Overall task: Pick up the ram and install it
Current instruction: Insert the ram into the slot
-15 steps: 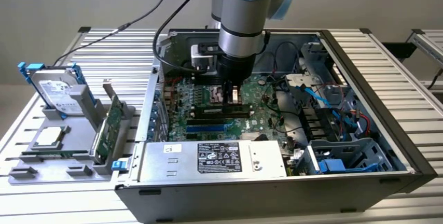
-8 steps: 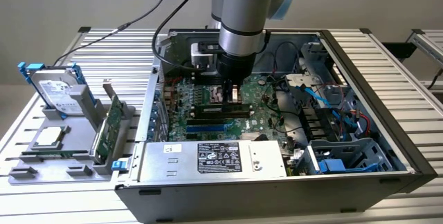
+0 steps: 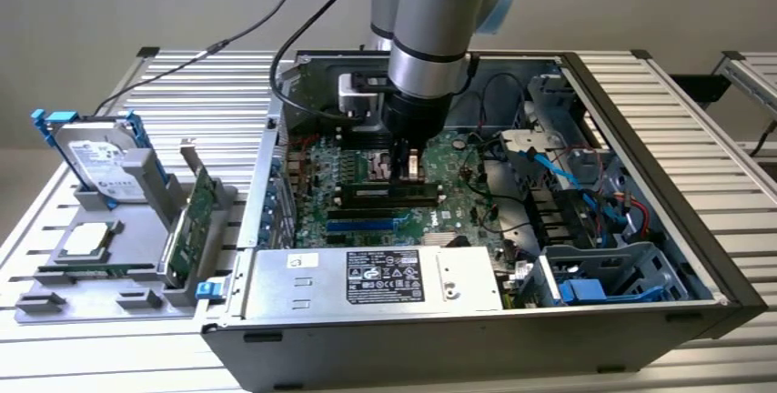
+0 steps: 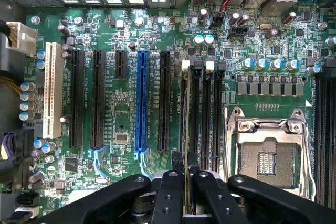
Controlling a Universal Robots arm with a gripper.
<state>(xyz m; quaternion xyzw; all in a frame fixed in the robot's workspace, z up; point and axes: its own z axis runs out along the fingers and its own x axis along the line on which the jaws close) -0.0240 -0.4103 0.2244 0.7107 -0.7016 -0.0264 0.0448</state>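
Slatted table point(image 3: 182, 106) is carrying open PC case point(image 3: 729, 284); gripper point(image 4: 185, 162), near-closed, is clamping ram point(image 4: 185, 129) edge-on, 12 o'clock of PSU point(image 3: 377, 277), ext. view.

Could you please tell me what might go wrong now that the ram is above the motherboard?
1. The pincer holds the ram over the memory slots; slightly off line, it may jam or enter the neighbouring slot.
2. The white latch at the slot's end could block seating if closed.
3. The processor socket lies close by; a slip might hit it.
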